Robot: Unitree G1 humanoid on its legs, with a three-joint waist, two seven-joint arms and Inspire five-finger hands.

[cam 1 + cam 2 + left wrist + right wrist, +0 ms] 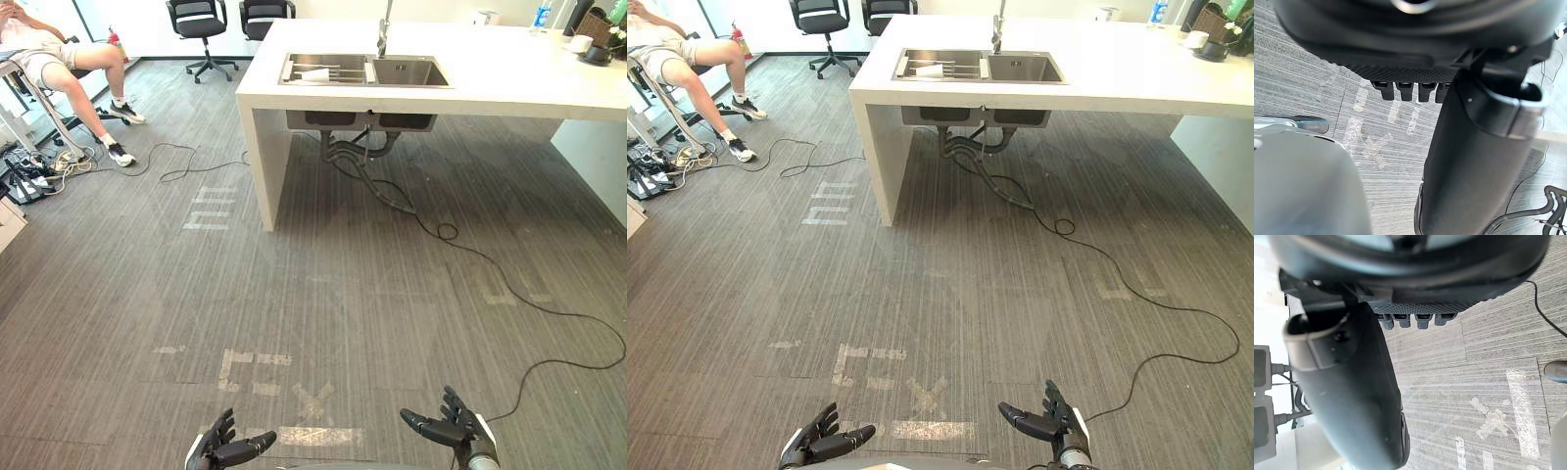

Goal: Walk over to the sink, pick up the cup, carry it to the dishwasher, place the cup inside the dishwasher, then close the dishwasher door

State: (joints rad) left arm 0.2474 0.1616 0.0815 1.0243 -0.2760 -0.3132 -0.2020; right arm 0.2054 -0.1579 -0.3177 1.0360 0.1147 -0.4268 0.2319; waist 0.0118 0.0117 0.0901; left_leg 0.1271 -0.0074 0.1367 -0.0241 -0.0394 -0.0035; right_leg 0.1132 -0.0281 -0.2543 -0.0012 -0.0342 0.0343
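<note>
Head eyes look down across floor (343,294) toward the distant sink (407,71); wrist cameras share that floor.

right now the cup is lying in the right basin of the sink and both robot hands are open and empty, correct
Not quite. The cup lies in the left basin of the sink, on the rack, not in the right one; the left eye view shows it. The rest holds: the left robot hand and the right robot hand are open and empty.

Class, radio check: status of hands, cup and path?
Left hand open, empty. Right hand open, empty. Cup in left basin of sink, far ahead. Person seated far left, off path.
</note>
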